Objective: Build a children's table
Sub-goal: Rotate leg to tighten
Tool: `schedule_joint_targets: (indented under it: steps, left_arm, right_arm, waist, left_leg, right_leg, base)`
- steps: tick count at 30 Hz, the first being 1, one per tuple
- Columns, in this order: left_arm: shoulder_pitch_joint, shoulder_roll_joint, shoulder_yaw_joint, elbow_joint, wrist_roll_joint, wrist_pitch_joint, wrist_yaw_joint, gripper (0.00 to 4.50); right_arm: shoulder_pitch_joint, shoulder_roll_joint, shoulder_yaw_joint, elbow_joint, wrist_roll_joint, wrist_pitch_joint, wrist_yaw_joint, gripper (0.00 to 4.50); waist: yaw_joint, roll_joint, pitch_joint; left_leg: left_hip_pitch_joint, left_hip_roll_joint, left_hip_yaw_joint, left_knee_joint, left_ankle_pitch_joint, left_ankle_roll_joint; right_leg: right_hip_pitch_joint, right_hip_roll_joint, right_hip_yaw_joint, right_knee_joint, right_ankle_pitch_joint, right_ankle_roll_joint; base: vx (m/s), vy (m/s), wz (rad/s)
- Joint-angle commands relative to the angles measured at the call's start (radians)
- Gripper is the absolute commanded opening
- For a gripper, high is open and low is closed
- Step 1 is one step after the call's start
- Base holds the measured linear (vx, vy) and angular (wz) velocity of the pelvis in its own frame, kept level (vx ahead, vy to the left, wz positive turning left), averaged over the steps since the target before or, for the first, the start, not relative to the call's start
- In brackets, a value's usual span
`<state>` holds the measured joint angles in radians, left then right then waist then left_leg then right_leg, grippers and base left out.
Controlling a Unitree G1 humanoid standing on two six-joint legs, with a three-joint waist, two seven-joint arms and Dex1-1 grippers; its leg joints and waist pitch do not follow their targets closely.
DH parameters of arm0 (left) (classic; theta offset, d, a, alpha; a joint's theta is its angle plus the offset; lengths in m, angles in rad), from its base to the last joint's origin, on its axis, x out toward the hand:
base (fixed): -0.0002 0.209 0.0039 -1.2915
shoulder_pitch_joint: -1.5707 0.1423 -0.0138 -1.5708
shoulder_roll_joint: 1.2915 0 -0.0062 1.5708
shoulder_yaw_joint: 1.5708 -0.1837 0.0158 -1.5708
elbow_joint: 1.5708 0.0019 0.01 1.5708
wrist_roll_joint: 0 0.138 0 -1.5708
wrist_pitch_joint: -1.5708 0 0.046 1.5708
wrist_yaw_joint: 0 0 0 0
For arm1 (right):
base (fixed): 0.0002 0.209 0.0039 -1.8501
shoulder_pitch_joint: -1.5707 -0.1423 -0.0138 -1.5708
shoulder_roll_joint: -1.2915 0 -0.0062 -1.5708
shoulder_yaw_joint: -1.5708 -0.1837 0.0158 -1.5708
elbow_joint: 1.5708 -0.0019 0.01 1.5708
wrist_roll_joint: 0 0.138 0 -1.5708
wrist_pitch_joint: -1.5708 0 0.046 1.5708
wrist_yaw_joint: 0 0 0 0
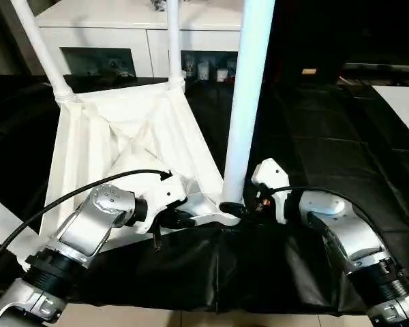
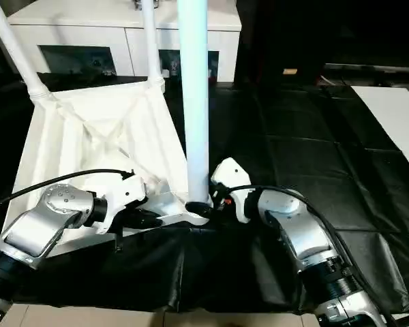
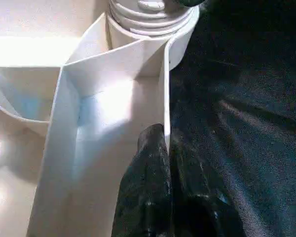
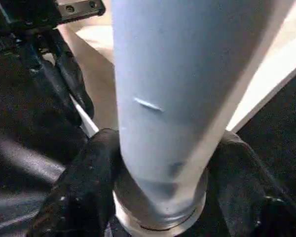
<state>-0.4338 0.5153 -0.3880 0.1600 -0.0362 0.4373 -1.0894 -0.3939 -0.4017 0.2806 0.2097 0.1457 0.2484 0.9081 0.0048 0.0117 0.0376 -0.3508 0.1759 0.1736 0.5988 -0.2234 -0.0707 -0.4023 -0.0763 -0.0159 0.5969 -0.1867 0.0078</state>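
Note:
The children's table lies upside down on black cloth, its ribbed white top [image 1: 95,136] facing up. Two white legs [image 1: 44,51] [image 1: 174,41] stand in the far corners. A third leg [image 1: 249,88] rises from the near right corner socket. My left gripper [image 1: 180,219] is shut on the thin rim wall [image 3: 164,89] of the top, just beside that socket. My right gripper [image 1: 240,208] reaches in from the right, and its black fingers [image 4: 89,168] press on either side of the leg's base [image 4: 163,98].
A white cabinet [image 1: 123,27] with glass-fronted compartments stands right behind the table. Black cloth [image 1: 327,136] covers the surface to the right, with a white sheet [image 1: 405,102] at its far right edge. Pale floor [image 1: 191,319] shows along the near edge.

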Motion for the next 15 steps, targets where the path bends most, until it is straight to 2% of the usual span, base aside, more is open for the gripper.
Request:
schedule_joint_targets:
  steps: [1, 6, 10, 12, 13, 14, 15]
  left_arm:
    - [0.019, 0.002, -0.044, 0.001, 0.005, 0.015, -0.039, 0.0]
    - [0.016, -0.001, -0.044, 0.006, 0.004, 0.014, -0.036, 0.0]
    - [0.01, -0.019, -0.031, 0.024, 0.01, 0.021, 0.0, 0.0]
    - [0.003, -0.037, -0.02, 0.037, 0.012, 0.031, 0.031, 0.0]
    - [-0.009, -0.063, -0.007, 0.062, 0.025, 0.038, 0.084, 0.0]
    - [-0.009, -0.063, -0.007, 0.062, 0.025, 0.038, 0.084, 0.0]
    - [-0.031, -0.108, 0.015, 0.102, 0.031, 0.059, 0.156, 0.0]
  right_arm:
    - [0.001, -0.021, 0.01, 0.023, -0.021, 0.016, 0.021, 2.45]
    - [-0.001, -0.021, 0.012, 0.037, -0.019, 0.014, 0.028, 2.16]
    - [-0.014, 0.018, -0.006, 0.086, -0.044, 0.03, -0.063, 2.12]
    - [-0.021, 0.04, -0.021, 0.113, -0.054, 0.041, -0.12, 2.11]
    - [-0.028, 0.072, -0.045, 0.146, -0.063, 0.054, -0.197, 2.11]
    - [-0.028, 0.072, -0.045, 0.146, -0.063, 0.054, -0.197, 2.1]
    - [-0.037, 0.117, -0.076, 0.174, -0.064, 0.081, -0.288, 2.09]
  waist:
    - [0.001, -0.005, -0.052]
    - [0.002, -0.007, -0.053]
    - [0.001, -0.006, -0.051]
    - [-0.002, -0.006, -0.046]
    - [-0.006, -0.007, -0.044]
    - [-0.009, -0.006, -0.043]
    - [-0.011, -0.009, -0.042]
  left_leg:
    - [-0.003, 0.04, -0.005, -0.07, -0.097, 0.08]
    - [-0.003, 0.039, -0.004, -0.068, -0.085, 0.091]
    - [-0.001, 0.04, -0.004, -0.07, -0.11, 0.082]
    - [-0.002, 0.039, -0.004, -0.074, -0.141, 0.064]
    - [-0.002, 0.039, -0.006, -0.077, -0.175, 0.043]
    - [0.0, 0.038, -0.009, -0.08, -0.22, 0.021]
    - [0.003, 0.037, -0.009, -0.08, -0.247, 0.002]
  right_leg:
    - [0.052, -0.044, 0.027, -0.049, -0.066, -0.289]
    - [0.054, -0.045, 0.026, -0.048, -0.05, -0.297]
    - [0.051, -0.045, 0.025, -0.052, -0.094, -0.293]
    - [0.047, -0.045, 0.026, -0.058, -0.148, -0.283]
    - [0.047, -0.044, 0.027, -0.062, -0.202, -0.268]
    - [0.043, -0.043, 0.025, -0.067, -0.268, -0.247]
    - [0.039, -0.043, 0.026, -0.071, -0.315, -0.229]
  base:
    - [0.0, 0.0, 0.0]
    - [0.0, 0.0, 0.0]
    - [0.0, 0.0, 0.0]
    - [0.0, 0.0, 0.0]
    - [0.0, 0.0, 0.0]
    - [0.0, 0.0, 0.0]
    - [0.0, 0.0, 0.0]
